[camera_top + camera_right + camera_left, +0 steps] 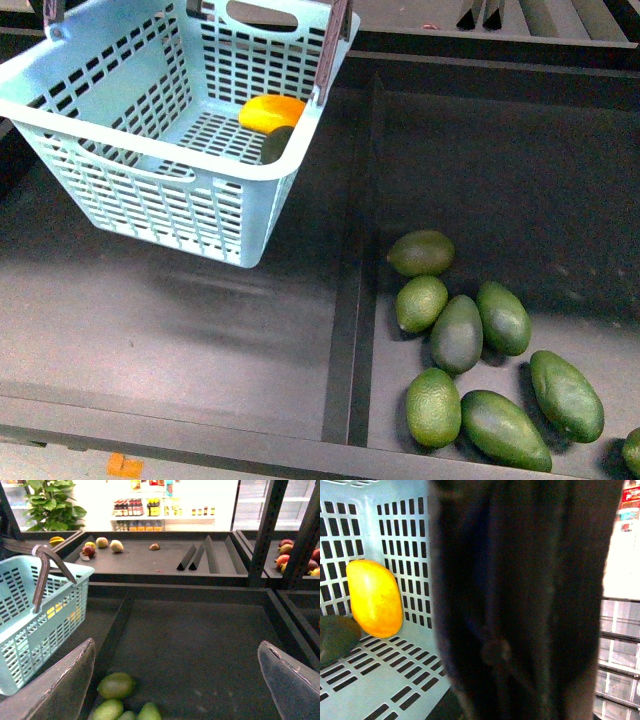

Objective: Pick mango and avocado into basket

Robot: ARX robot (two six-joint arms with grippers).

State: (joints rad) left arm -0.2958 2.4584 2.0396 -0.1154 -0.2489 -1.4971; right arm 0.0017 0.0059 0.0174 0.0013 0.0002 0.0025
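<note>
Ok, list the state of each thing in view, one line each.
mango: lying inside the basket
avocado: inside the basket, beside the mango
basket: upright, handles raised
loose avocados: lying in the right bin
right claw: open, empty
left claw: closed on the basket handle

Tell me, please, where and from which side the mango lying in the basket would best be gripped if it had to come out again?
Probably across its narrow middle, coming straight down through the open top. The mango lies on the floor of the basket close to the far slotted wall, with the avocado right beside it, so a sideways approach looks blocked. Fingers should close across its short axis.
</note>
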